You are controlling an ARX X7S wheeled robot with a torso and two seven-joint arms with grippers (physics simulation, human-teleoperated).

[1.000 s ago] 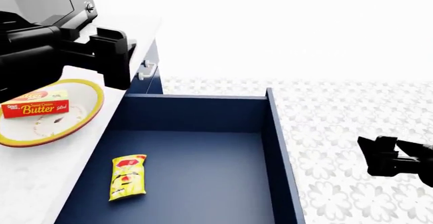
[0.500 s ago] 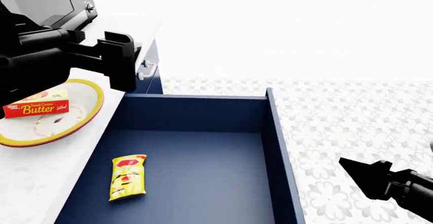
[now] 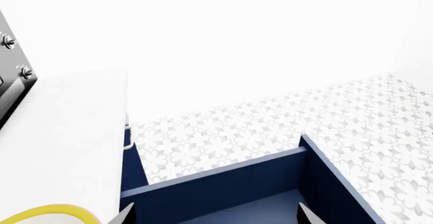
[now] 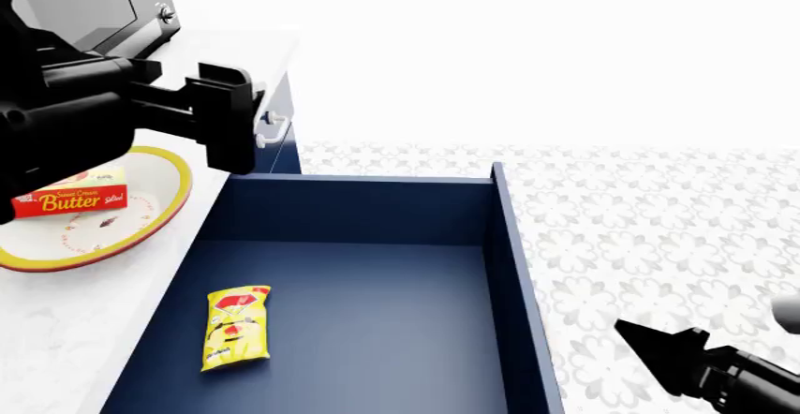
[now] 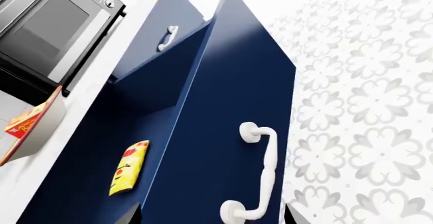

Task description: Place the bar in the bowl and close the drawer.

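Head view: bar (image 4: 71,199) lies crosswise in bowl (image 4: 165,210); both grippers' jaws apart, empty.

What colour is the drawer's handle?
White. The handle on the navy drawer shows best in the right wrist view.

The bar (image 4: 70,200), a small red and pale yellow box lettered "Butter", lies flat inside the bowl (image 4: 160,210), under the left gripper's (image 4: 238,119) arm and a little behind its fingers. The bowl is shallow and round, white with dark specks inside and yellow at the rim, and sits on the white worktop (image 4: 56,330) just beside the drawer (image 4: 512,273). The drawer stands pulled fully open, a wide navy box with plain navy interior; its curved white handle (image 5: 260,176) shows on the front, close before the right gripper (image 4: 650,344).
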